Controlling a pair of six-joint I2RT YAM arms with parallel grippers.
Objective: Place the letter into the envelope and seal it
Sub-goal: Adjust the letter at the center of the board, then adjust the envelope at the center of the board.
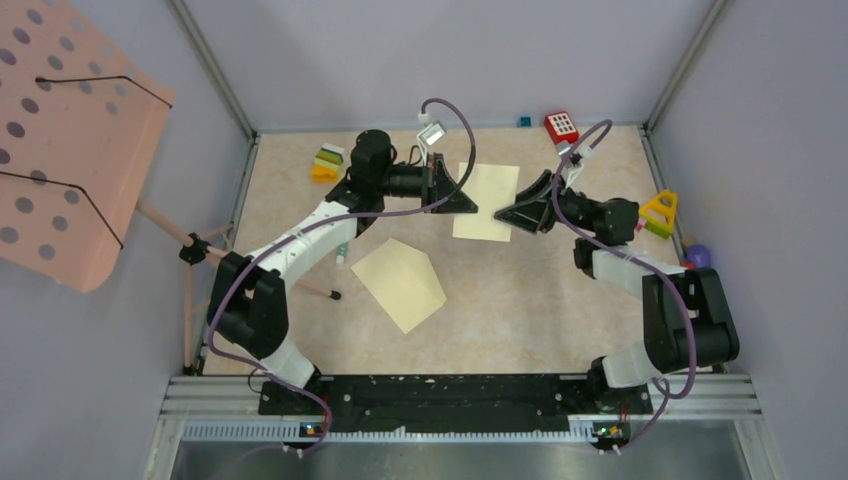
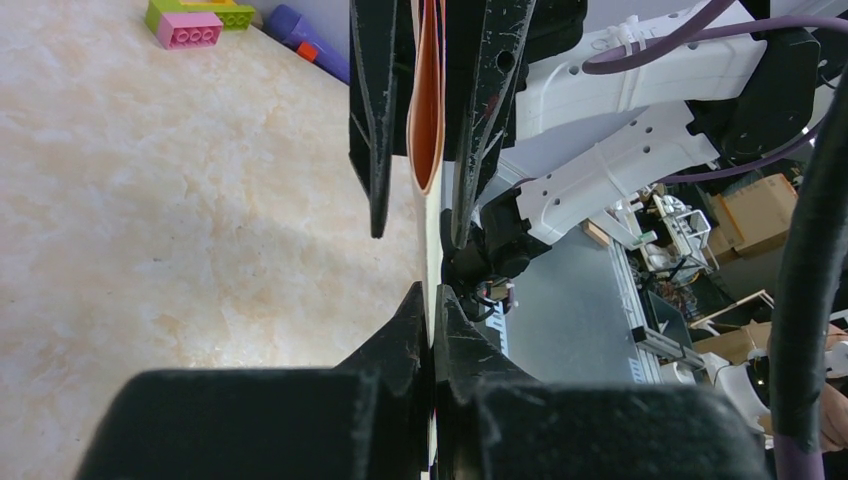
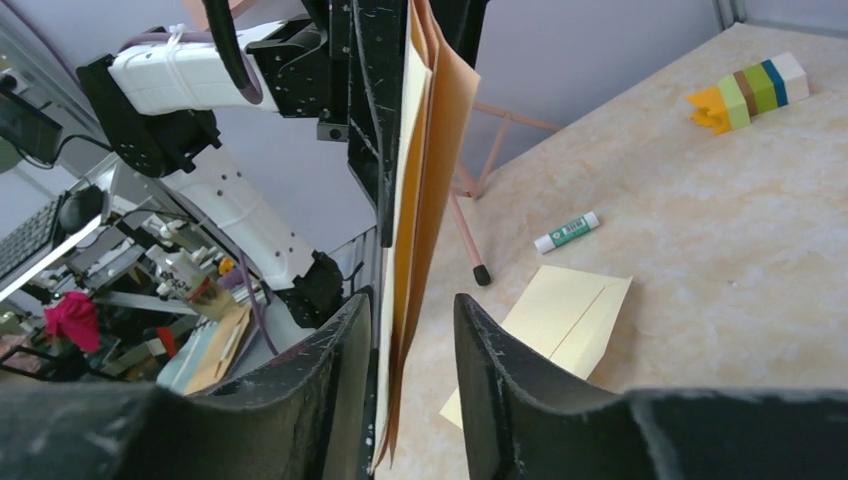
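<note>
The letter [image 1: 486,201] is a folded pale sheet held up edge-on above the table's middle. My left gripper [image 1: 468,200] is shut on its left edge; in the left wrist view the paper's thin edge [image 2: 432,240] runs out from between the pinched tips [image 2: 432,296]. My right gripper [image 1: 504,215] straddles the sheet's lower right edge. Its jaws stand open, and the folded layers [image 3: 425,190] hang close to the left finger with a gap to the right one. The envelope [image 1: 400,283] lies flat on the table in front of the left arm, also seen below the right gripper [image 3: 570,318].
A glue stick [image 3: 566,232] lies near the envelope. Coloured block toys sit at the back left [image 1: 327,163], back right [image 1: 561,126] and right side [image 1: 659,213]. A pink perforated board [image 1: 70,150] on a stand leans in from the left wall.
</note>
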